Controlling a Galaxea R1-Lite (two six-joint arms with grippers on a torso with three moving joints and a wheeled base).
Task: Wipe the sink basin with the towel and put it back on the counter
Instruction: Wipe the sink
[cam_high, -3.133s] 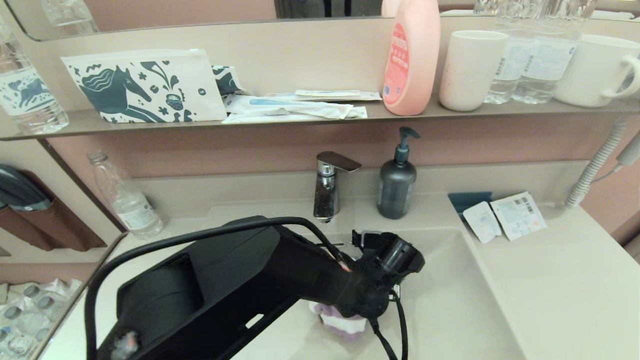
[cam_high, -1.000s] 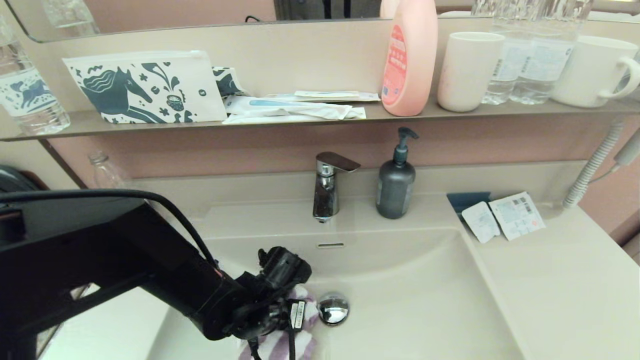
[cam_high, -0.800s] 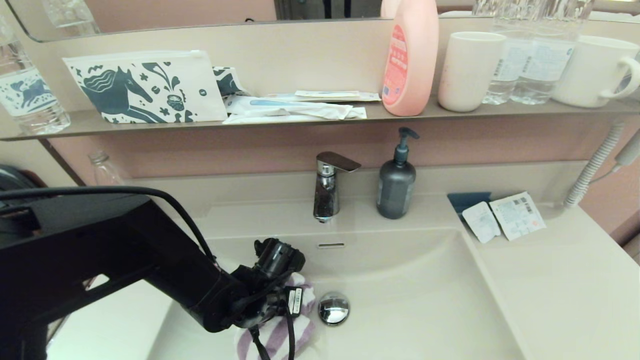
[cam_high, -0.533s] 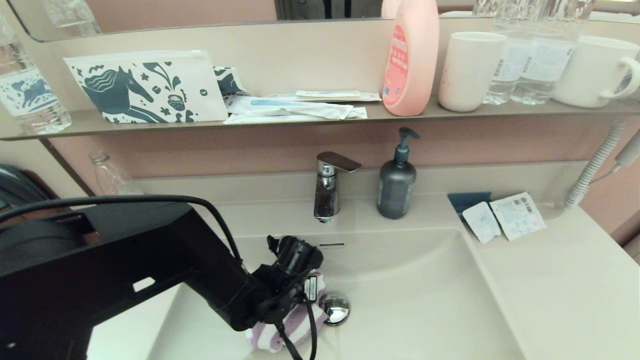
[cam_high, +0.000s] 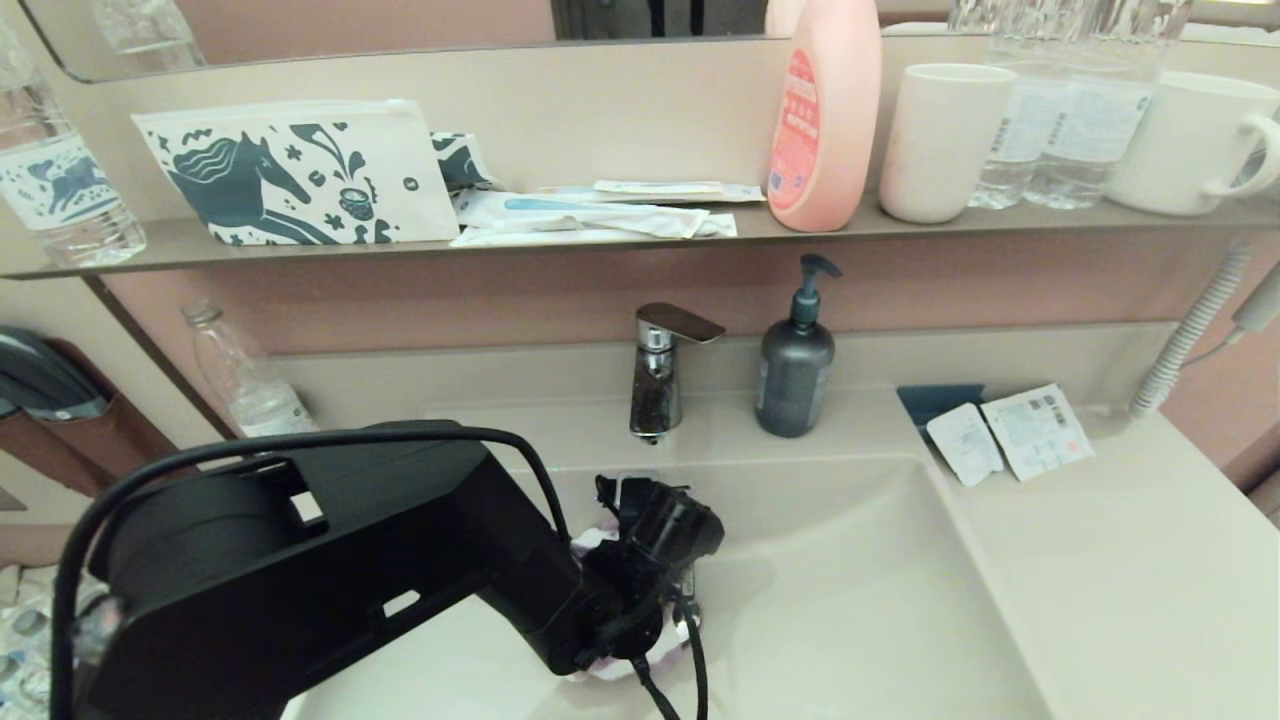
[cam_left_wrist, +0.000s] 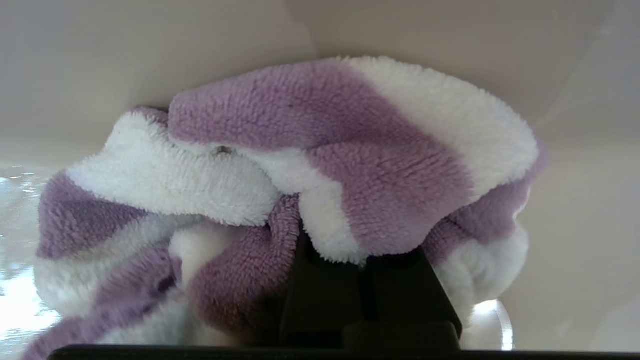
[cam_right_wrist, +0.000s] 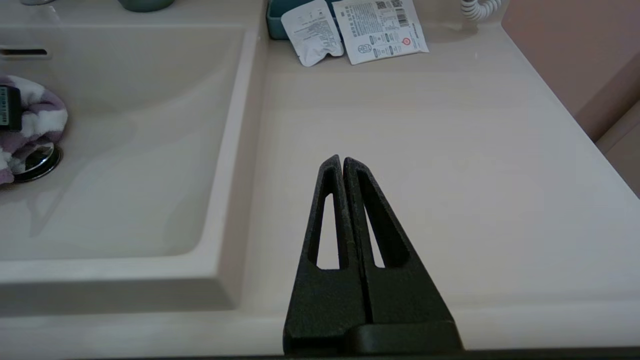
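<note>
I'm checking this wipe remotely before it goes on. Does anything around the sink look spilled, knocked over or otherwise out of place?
Nothing stands out. The left gripper is shut on the towel, bunched on the sink basin floor by the drain plug. The soap dispenser stands upright. The right gripper is parked, shut, over the counter.

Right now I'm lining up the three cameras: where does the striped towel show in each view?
Head view: the towel peeks from behind the left gripper, low in the sink basin.
Left wrist view: it fills the picture, clamped.
Right wrist view: at the picture's edge.
Shared landmark: the drain plug.
</note>
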